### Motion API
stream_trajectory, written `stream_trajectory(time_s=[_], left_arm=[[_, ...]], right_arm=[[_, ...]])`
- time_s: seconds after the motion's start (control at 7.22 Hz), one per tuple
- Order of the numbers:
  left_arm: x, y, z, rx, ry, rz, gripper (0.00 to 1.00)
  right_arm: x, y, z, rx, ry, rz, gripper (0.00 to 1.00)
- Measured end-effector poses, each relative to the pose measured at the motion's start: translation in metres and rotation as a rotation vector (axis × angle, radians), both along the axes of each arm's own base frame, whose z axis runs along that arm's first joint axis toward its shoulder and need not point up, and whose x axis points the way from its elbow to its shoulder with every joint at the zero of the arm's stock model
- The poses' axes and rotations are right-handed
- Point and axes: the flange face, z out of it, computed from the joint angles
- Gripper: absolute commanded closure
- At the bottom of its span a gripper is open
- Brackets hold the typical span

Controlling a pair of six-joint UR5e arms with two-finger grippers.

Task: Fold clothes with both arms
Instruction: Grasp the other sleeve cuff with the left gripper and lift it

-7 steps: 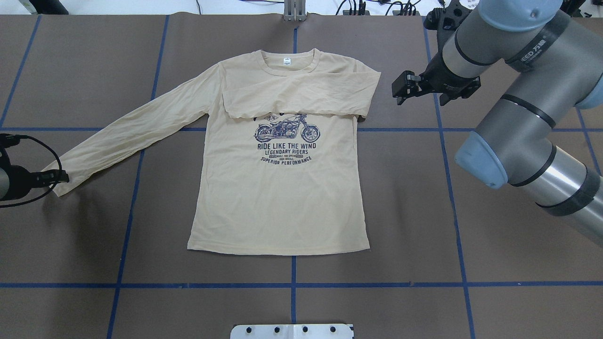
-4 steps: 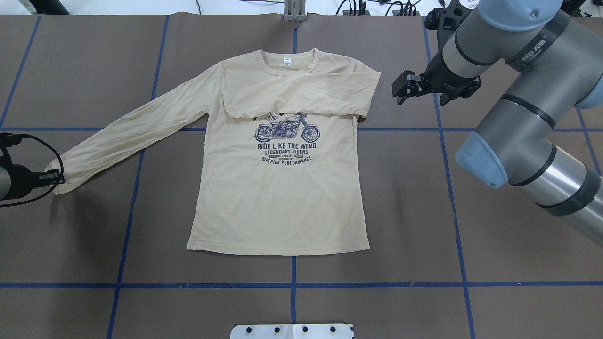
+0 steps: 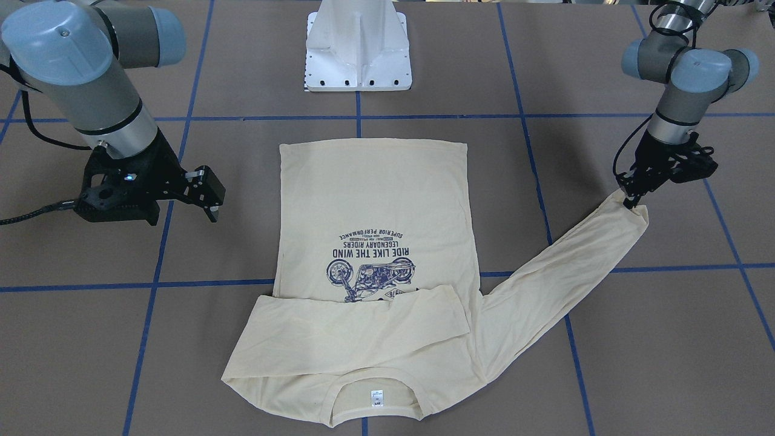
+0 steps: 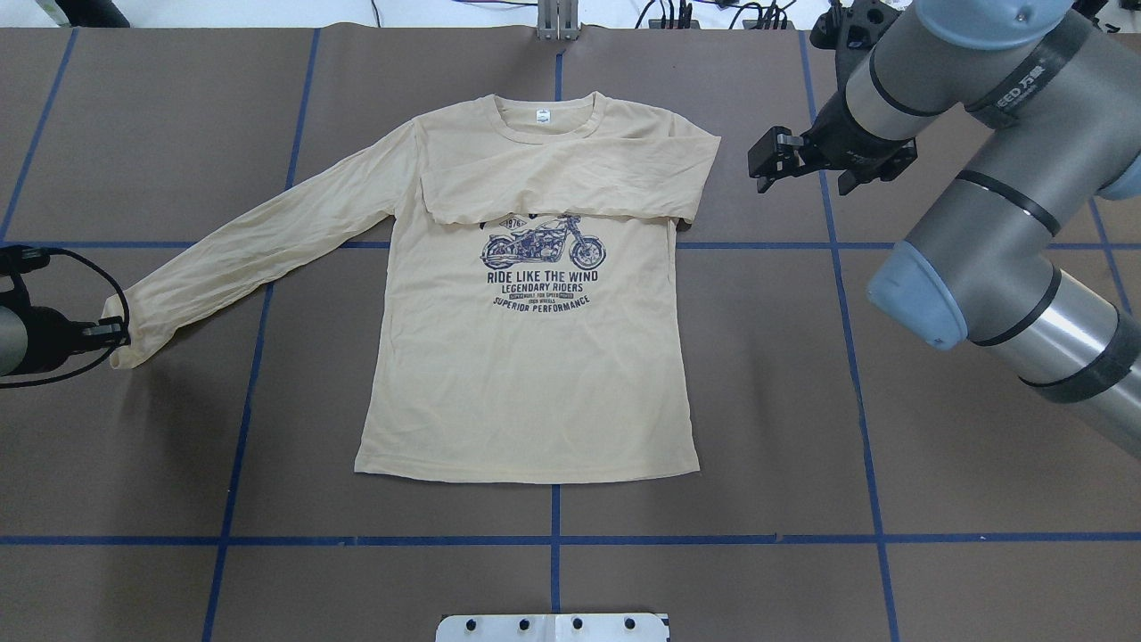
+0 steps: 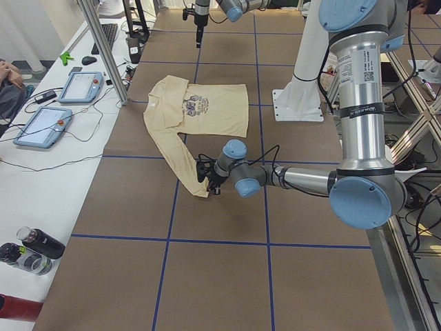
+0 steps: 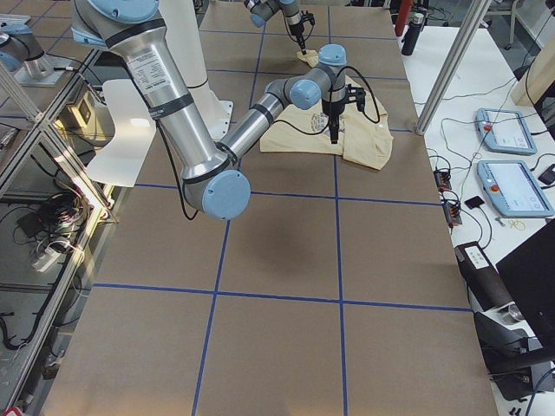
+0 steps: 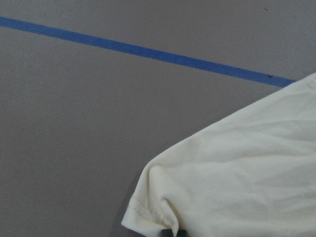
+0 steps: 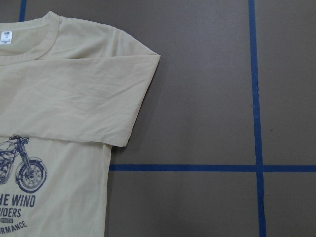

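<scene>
The cream-yellow long-sleeved shirt lies flat, print side up, in the middle of the brown table. One sleeve is folded across the chest. The other sleeve stretches out to my left gripper, which is shut on its cuff. The left wrist view shows the cuff pinched at the bottom edge. My right gripper is open and empty; it hovers beside the shirt's folded shoulder, apart from it. It is at the left in the front view.
The white pedestal base stands at the robot's edge of the table. Blue tape lines grid the brown table cover. Tablets and bottles lie on a side bench past the collar end.
My left gripper has closed on the cuff and drawn it a little toward the shirt, so the sleeve end bunches up. My right gripper has shifted slightly away from the shirt.
</scene>
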Motion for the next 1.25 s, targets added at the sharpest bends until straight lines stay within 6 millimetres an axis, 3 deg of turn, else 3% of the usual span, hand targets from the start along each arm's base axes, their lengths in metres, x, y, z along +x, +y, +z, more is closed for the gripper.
stream_trajectory(time_s=[0.14,0.28,0.42,0.69,0.83,1.11,1.25], left_arm=[[-0.002,-0.002,-0.014,0.001,0.035,0.017,1.00],[-0.007,-0.016,-0.031,0.004,0.073,0.015,1.00],[-0.016,-0.043,-0.056,-0.001,0.119,0.008,1.00],[-0.033,-0.115,-0.125,-0.014,0.186,-0.027,1.00],[-0.031,-0.153,-0.165,-0.024,0.209,-0.053,1.00],[-0.009,-0.209,-0.243,-0.043,0.288,-0.071,1.00],[0.001,-0.225,-0.277,-0.049,0.328,-0.067,1.00]], right_arm=[[0.005,-0.001,0.002,-0.017,0.005,0.003,0.00],[0.013,0.000,0.003,-0.037,0.022,0.001,0.00],[0.022,0.004,0.002,-0.051,0.050,-0.014,0.00],[0.041,0.010,0.007,-0.063,0.123,-0.072,0.00],[0.050,0.012,0.015,-0.059,0.151,-0.104,0.00],[0.065,0.016,0.033,-0.041,0.178,-0.146,0.00],[0.068,0.016,0.038,-0.039,0.183,-0.152,0.00]])
